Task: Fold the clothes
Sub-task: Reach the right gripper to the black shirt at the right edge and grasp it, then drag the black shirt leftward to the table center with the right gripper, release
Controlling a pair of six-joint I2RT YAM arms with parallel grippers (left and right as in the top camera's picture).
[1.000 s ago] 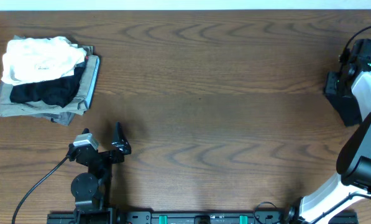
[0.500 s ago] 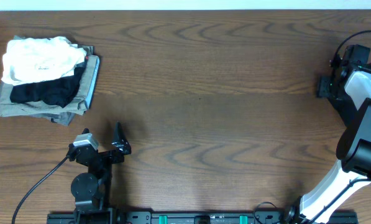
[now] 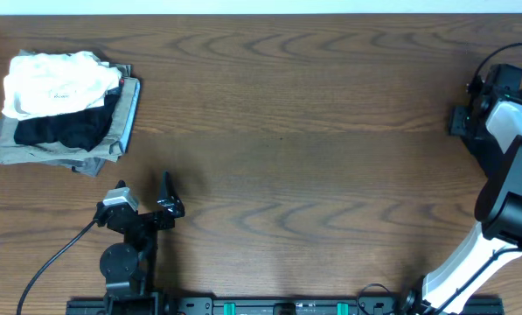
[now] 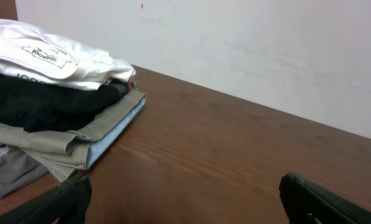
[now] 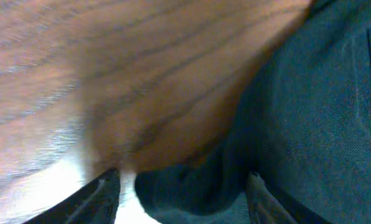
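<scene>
The clothes, a dark soft T-shirt (image 5: 309,112), fill the right side of the right wrist view and lie over the wooden table (image 5: 110,74). My right gripper (image 5: 182,193) is open, with a rolled fold of that fabric between its two fingers. In the overhead view the right gripper (image 3: 462,122) is at the table's far right edge, and I cannot make out the shirt there. My left gripper (image 3: 166,197) is open and empty near the front left, high over the wood in the left wrist view (image 4: 185,208).
A stack of folded garments stands at the back left: a white one (image 3: 55,80) on top, a black one (image 3: 59,131) under it, and grey ones (image 3: 33,153) at the bottom. It also shows in the left wrist view (image 4: 42,106). A cable (image 3: 51,258) runs by the left arm's base.
My right wrist has shifted a little left and away at the table's right edge. The left arm and the stack have not moved.
</scene>
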